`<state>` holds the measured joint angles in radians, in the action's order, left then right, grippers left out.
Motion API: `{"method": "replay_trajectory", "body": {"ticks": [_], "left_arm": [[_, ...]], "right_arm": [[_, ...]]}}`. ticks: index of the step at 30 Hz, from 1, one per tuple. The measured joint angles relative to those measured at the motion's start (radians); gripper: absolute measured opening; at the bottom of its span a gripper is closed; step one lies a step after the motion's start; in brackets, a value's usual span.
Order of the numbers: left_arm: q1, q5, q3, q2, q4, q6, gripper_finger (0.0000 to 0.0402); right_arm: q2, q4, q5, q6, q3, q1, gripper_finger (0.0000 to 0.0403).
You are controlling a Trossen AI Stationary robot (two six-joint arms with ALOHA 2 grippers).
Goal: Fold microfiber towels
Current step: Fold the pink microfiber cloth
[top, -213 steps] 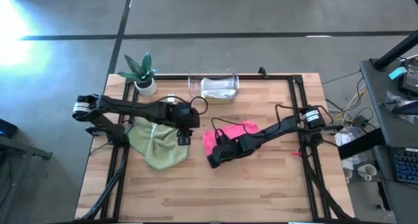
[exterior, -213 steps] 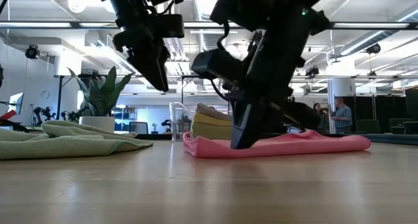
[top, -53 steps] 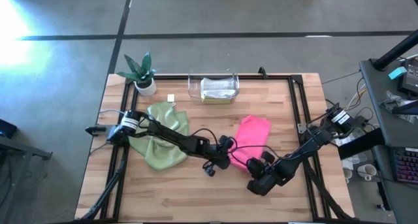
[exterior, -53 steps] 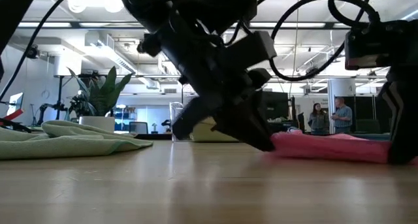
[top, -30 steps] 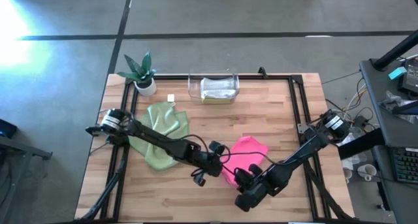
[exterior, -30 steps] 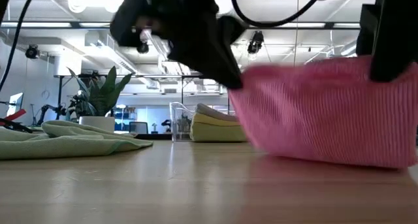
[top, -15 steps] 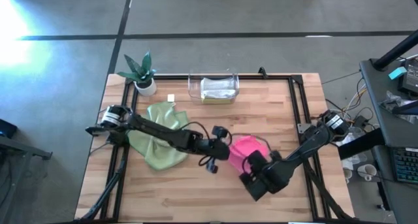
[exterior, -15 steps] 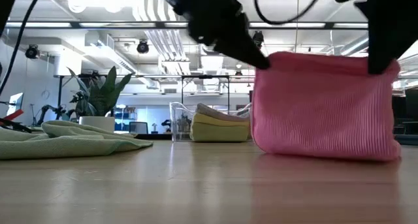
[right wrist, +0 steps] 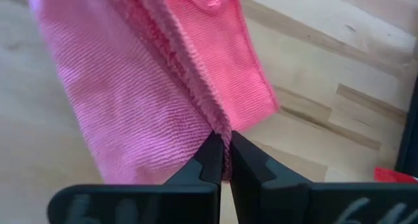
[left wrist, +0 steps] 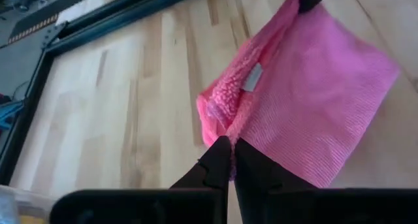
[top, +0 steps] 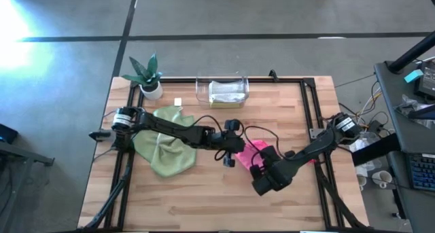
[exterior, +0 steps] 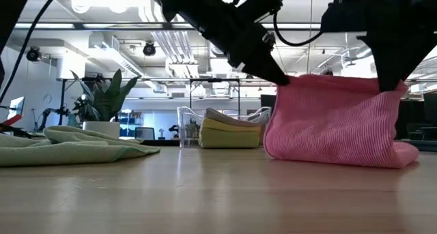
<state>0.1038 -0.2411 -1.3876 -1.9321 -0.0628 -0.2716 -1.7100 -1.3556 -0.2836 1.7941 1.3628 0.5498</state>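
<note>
We see the left gripper [left wrist: 230,160] and right gripper [right wrist: 222,156] each clamped on an upper corner of the hot pink towel [exterior: 331,118], held hanging mid-table with its lower edge touching the wooden table [top: 204,192].

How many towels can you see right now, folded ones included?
4, perhaps more hidden. The pink towel hangs between the left gripper and right gripper; the sage green towel lies rumpled at table left; yellow and grey towels sit stacked in the clear bin.
</note>
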Motion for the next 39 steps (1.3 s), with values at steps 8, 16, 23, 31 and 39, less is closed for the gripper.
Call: {"method": "replay_trajectory", "body": {"ticks": [8,16,23,31,39], "left_arm": [[-0.011,-0.037,0.001,-0.029,0.015,-0.004,0.0000],[-0.017,-0.086,-0.008,-0.016,0.000,-0.003,0.0050],[-0.015,-0.086,-0.013,-0.013,-0.040,-0.006,0.0133],[-0.016,-0.081,-0.013,0.002,-0.179,-0.012,0.0155],[-0.016,0.025,-0.011,0.003,-0.195,-0.132,0.0155]], "right_arm": [[-0.001,0.014,0.014,0.041,-0.075,-0.043,0.0008],[-0.002,0.034,0.079,0.038,-0.105,-0.084,0.0008],[-0.002,0.036,0.075,0.051,-0.152,-0.093,0.0008],[-0.002,0.109,0.076,0.020,-0.188,-0.115,0.0023],[-0.001,0.056,0.075,0.044,-0.202,-0.146,0.0092]]}}
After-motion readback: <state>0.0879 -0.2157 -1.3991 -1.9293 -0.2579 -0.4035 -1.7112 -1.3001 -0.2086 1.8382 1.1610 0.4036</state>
